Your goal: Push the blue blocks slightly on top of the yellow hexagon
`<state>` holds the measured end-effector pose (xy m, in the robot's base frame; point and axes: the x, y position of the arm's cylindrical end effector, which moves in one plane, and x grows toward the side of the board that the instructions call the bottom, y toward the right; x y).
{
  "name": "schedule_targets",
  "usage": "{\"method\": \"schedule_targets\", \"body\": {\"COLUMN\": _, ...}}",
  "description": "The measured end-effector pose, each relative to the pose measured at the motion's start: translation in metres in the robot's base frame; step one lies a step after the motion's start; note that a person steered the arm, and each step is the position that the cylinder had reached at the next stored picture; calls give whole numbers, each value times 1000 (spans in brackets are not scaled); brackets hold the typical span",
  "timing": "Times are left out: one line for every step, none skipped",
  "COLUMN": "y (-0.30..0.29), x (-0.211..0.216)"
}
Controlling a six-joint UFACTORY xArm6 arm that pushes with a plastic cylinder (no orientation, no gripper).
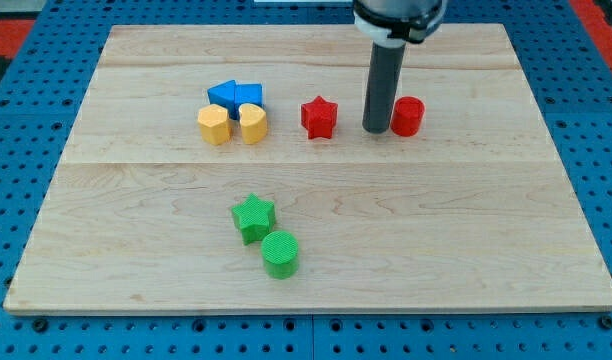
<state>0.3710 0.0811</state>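
Note:
Two blue blocks sit together at the view's upper left: a blue block point(223, 94) and a blue triangle-like block point(249, 94) on its left. Just below them lie the yellow hexagon point(214, 125) and a yellow heart-shaped block point(251, 123), touching the blue ones. My tip point(377, 130) rests on the board well to the right of these, between the red star point(318, 117) and the red cylinder point(407, 116), close beside the cylinder.
A green star point(253, 217) and a green cylinder point(280, 253) lie together near the view's bottom centre. The wooden board point(486, 230) lies on a blue perforated table.

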Motion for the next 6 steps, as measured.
{"method": "schedule_targets", "body": {"y": -21, "x": -40}}
{"method": "schedule_targets", "body": {"y": -71, "x": -40}}
{"method": "schedule_targets", "body": {"y": -96, "x": -38}}
{"method": "schedule_targets", "body": {"y": -90, "x": -22}}
{"method": "schedule_targets", "body": {"y": -99, "x": -38}}
{"method": "schedule_targets", "body": {"y": -136, "x": -41}}
